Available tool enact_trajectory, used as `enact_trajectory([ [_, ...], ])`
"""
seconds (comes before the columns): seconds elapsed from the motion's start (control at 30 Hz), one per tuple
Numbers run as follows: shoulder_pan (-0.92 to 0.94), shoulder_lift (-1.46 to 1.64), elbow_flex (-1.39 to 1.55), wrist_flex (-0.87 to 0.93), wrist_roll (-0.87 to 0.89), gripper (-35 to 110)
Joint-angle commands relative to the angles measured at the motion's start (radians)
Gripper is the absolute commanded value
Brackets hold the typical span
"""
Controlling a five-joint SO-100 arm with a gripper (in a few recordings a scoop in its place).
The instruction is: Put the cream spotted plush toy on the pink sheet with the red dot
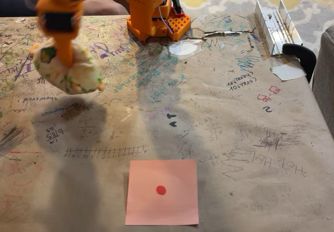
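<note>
The cream spotted plush toy hangs in the air at the upper left of the fixed view, blurred by motion, with its shadow on the table below. My orange gripper comes down from above and is shut on the plush, one finger pressed into its middle. The pink sheet with the red dot lies flat near the table's front edge, right of and below the plush, with nothing on it.
The orange arm base stands at the back centre of the scribbled brown table. A metal rail piece lies at the back right, a black clamp at the right edge. A torn white scrap sits nearby.
</note>
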Motion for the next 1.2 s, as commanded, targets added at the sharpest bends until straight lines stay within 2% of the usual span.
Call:
enact_trajectory([
  [0.0, -0.192, 0.549, 0.127, -0.018, 0.143, 0],
  [0.17, -0.445, 0.913, 0.112, 0.137, 0.285, 0],
  [0.43, -0.615, 1.316, -0.048, 0.327, 0.342, 0],
  [0.67, -0.733, 1.344, -0.261, 0.459, 0.351, 0],
  [0.77, -0.738, 1.348, -0.230, 0.430, 0.337, 0],
  [0.83, -0.704, 1.316, -0.147, 0.342, 0.321, 0],
  [0.93, -0.611, 1.071, -0.031, 0.017, 0.327, 0],
  [1.0, -0.560, 0.615, -0.196, -0.166, 0.370, 0],
  [1.03, -0.541, 0.331, -0.408, -0.150, 0.377, 0],
  [1.07, -0.531, 0.054, -0.684, -0.025, 0.364, 0],
  [1.1, -0.526, -0.173, -0.977, 0.160, 0.331, 13],
  [1.13, -0.523, -0.305, -1.170, 0.307, 0.282, 32],
  [1.17, -0.518, -0.310, -1.190, 0.356, 0.230, 40],
])
